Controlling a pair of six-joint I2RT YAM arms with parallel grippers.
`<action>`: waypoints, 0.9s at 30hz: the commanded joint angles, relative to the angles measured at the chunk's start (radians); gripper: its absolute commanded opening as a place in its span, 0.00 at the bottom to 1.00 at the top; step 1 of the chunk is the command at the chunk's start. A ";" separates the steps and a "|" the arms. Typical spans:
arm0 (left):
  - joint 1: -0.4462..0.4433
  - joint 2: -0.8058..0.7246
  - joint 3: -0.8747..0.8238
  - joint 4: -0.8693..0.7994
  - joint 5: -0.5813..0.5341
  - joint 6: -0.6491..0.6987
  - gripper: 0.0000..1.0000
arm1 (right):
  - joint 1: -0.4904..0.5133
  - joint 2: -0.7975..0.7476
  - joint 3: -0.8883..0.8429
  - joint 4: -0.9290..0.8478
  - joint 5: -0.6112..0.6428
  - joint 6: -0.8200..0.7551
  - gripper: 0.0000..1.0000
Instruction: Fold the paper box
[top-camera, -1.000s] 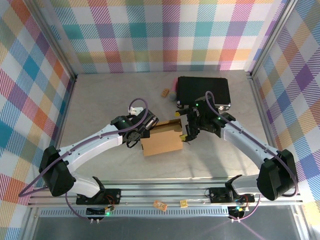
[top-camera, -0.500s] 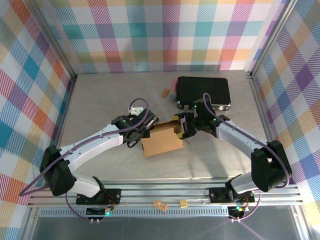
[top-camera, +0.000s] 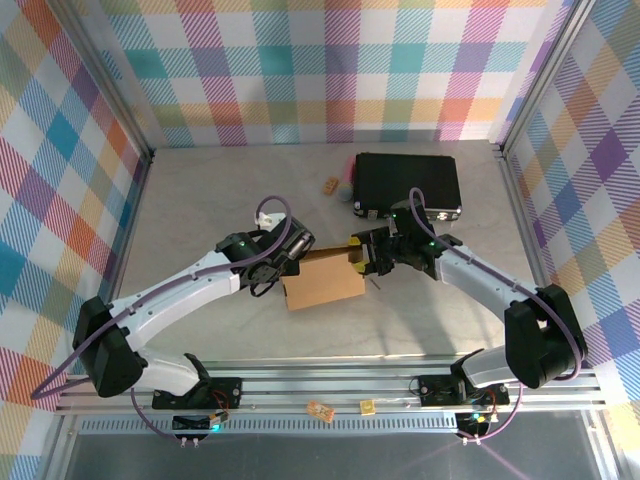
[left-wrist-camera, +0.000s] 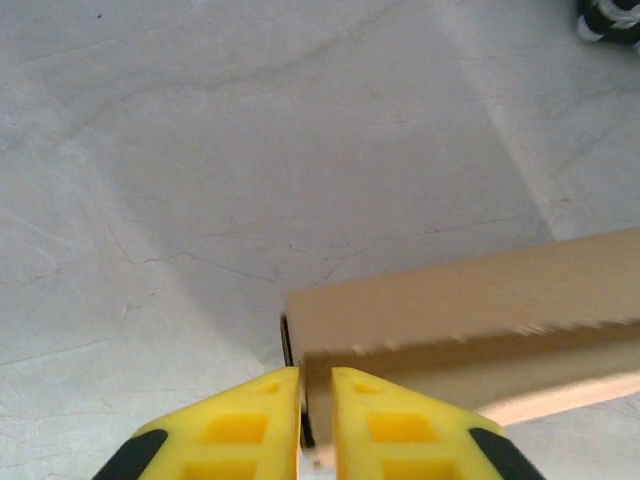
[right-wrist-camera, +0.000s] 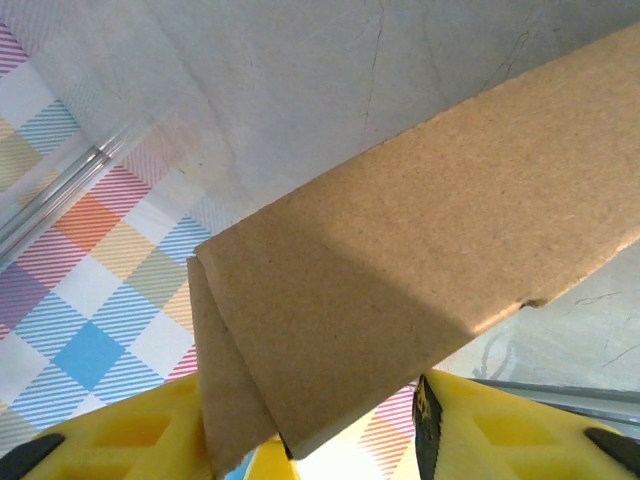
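Mid-surface, the paper box (top-camera: 322, 279) sits between both arms on pale, marbled stone-look surface (top-camera: 200, 200).
Matte brown corrugated cardboard, open-topped and rectangular, long axis running left-right; left gripper (left-wrist-camera: 315, 400) stands narrow astride its corner edge, right gripper (right-wrist-camera: 330, 440) half-spread around a folded flap.

cardboard box (top-camera: 322, 281): 1
black case (top-camera: 407, 181): 1
robot arms: 2
small wooden blocks: 3, one (top-camera: 330, 185) beside the case
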 joint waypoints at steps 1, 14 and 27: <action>-0.018 -0.043 -0.006 0.033 0.024 0.010 0.21 | -0.006 -0.002 -0.025 -0.038 0.018 -0.026 0.46; 0.014 -0.101 0.043 -0.125 0.067 -0.276 0.57 | -0.008 -0.027 -0.037 -0.068 0.029 -0.054 0.39; 0.113 -0.226 -0.184 0.203 0.394 -1.052 0.84 | -0.008 -0.031 -0.041 -0.067 0.028 -0.065 0.37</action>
